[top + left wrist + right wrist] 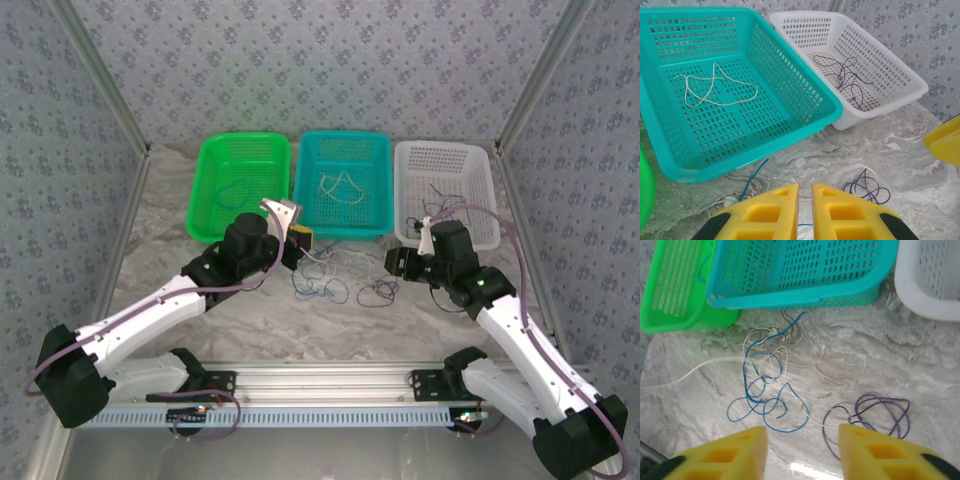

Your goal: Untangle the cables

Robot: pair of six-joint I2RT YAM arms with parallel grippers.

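The right gripper (802,437) hangs about half open over the table (865,355), nothing between its jaws. The cables (762,390) lie tangled below it, one white strand running off frame. The left gripper (805,192) is pinched nearly closed; a blue sliver shows in the slit, grip unclear.

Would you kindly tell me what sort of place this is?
Probably a robotics lab work cell: patterned walls enclose a marbled table; left arm and right arm bolted to a rail; green basket, teal basket and white basket holding thin cables.
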